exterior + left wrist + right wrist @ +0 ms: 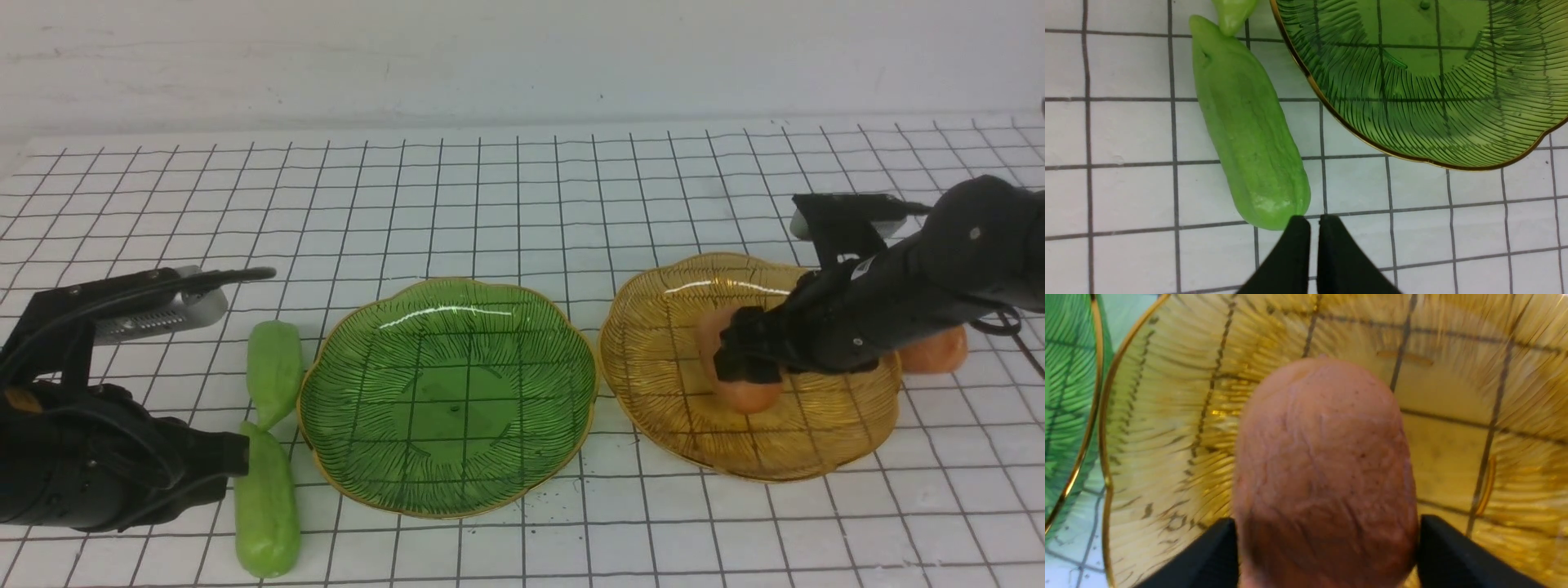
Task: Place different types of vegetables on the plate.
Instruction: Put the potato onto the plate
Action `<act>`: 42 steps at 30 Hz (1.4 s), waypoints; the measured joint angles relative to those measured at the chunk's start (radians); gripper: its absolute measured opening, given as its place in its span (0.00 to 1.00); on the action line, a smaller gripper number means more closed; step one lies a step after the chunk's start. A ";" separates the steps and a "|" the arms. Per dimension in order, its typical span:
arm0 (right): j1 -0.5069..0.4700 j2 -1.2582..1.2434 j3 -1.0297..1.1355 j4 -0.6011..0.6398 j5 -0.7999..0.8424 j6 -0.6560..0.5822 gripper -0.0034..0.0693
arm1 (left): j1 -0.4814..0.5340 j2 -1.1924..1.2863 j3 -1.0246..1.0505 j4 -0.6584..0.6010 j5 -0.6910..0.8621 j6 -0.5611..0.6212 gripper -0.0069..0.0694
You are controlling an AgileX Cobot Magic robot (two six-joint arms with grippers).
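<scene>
Partly done: potato (747, 394) on amber plate (678, 400), right gripper (743, 353) astride it, grip I can't tell; left gripper (1313, 223) clenched empty; cucumbers (265, 498) lie at green plate's (506, 457) nine o'clock.

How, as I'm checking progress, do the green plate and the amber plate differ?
The green plate lies empty, while the amber plate holds a potato, flanked by the right gripper. The green plate sits left of centre, the amber plate to the right. Both are see-through, ribbed, scalloped and gold-rimmed.

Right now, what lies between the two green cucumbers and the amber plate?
The green plate, its rim nearly meeting the amber plate; the front view shows it.
</scene>
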 joint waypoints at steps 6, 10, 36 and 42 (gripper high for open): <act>0.000 0.000 -0.005 -0.077 -0.003 0.009 0.99 | 0.000 0.000 0.000 0.000 0.008 0.000 0.11; -0.023 0.000 -0.043 -0.147 0.024 0.087 1.00 | 0.000 0.000 0.000 0.000 0.014 0.000 0.11; -0.273 0.184 -0.192 -0.398 -0.025 0.209 0.83 | 0.000 0.000 0.000 0.000 0.053 0.000 0.11; -0.275 0.188 -0.204 -0.414 -0.019 0.209 0.72 | 0.000 0.000 0.000 0.000 0.057 0.000 0.11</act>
